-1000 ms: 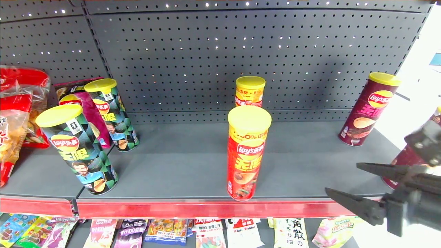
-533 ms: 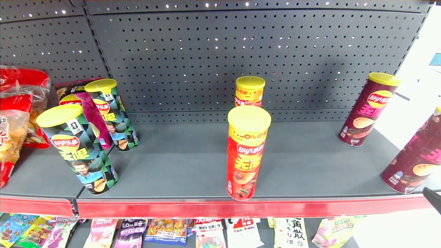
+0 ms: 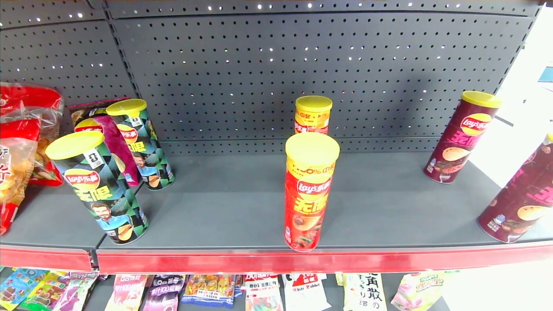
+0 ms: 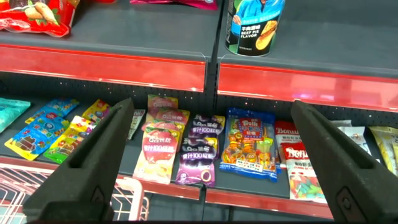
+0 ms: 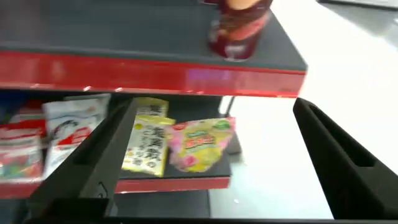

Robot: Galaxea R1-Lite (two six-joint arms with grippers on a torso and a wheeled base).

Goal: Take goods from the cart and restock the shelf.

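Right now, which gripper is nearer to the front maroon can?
Right. The right gripper is below the front maroon can; the left gripper is below the front green can, farther left.

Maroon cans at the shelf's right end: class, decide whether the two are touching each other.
Apart. The head view shows a strip of bare grey shelf between the rear maroon can and the front maroon can.

Matt grey shelf; glossy chip cans.
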